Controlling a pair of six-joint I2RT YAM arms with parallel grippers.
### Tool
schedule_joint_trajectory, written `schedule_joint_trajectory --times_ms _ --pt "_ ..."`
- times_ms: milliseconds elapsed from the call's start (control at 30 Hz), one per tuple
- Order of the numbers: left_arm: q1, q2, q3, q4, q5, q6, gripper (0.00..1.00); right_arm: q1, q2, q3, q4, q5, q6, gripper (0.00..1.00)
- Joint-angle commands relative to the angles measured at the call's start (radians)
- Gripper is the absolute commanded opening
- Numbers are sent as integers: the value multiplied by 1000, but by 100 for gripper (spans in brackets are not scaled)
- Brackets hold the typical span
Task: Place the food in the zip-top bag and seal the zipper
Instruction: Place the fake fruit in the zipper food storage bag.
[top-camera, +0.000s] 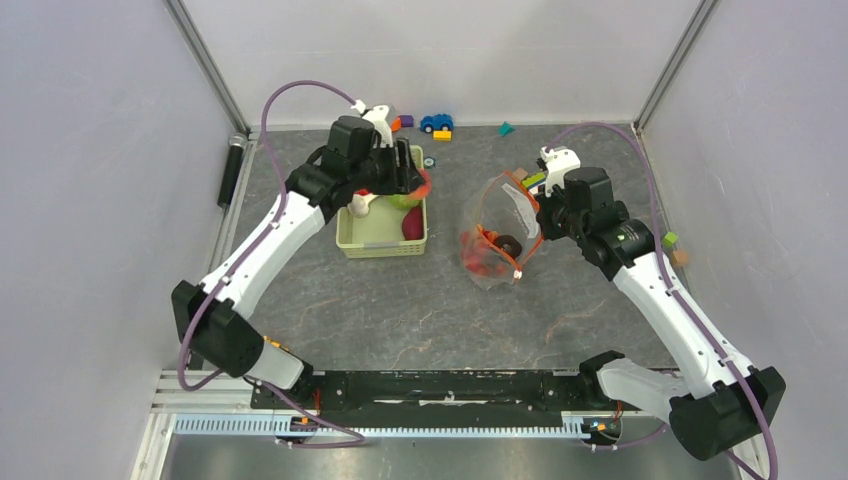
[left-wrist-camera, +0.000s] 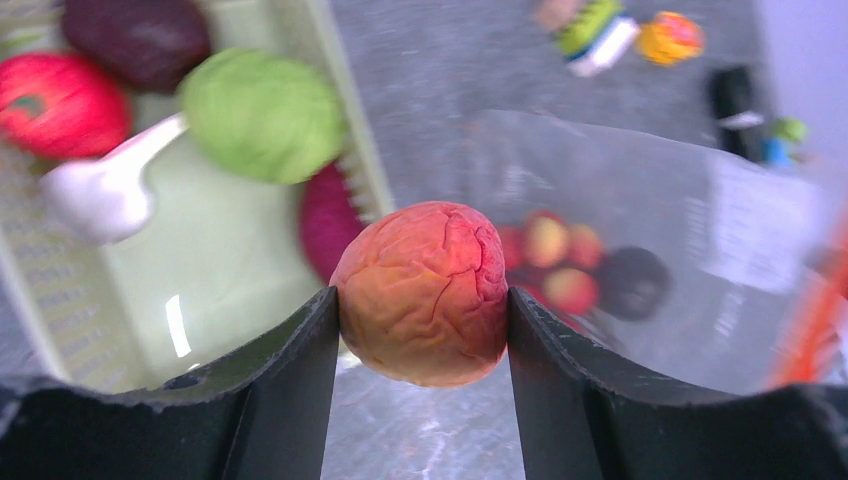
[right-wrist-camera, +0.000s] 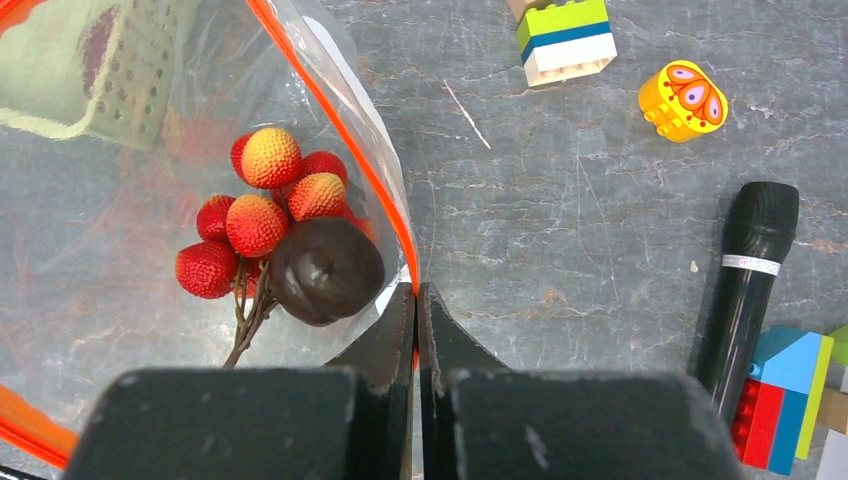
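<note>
jaws of your left gripper (left-wrist-camera: 422, 296) grasp the peach (left-wrist-camera: 425, 265) near the basket (top-camera: 380, 243); jaws of your right gripper (right-wrist-camera: 416, 292) clench the zipper (right-wrist-camera: 352, 135) of the bag (right-wrist-camera: 110, 330).

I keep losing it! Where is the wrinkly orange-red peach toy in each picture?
Top external: wrinkly orange-red peach toy over the pale green slotted basket's far right corner.
Left wrist: centre, clamped in the left tool.
Right wrist: not in it.
Shared landmark: the clear plastic zip-top bag, in all three.
</note>
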Motion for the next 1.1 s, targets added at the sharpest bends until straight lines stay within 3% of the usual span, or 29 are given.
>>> schedule_joint_trajectory --times_ms 0,200,433,1067 --pt "-104 -102 47 154 153 51 19 -3 -30 19 16 -64 1 0" --pt "-222 -155 34 318 320 86 24 -3 -27 37 18 -132 0 0" --pt "-304 -72 103 300 329 147 24 -3 -29 54 21 -191 -1 0" --pt "-393 193 286 79 -100 279 31 -3 -17 58 23 -164 -14 0"
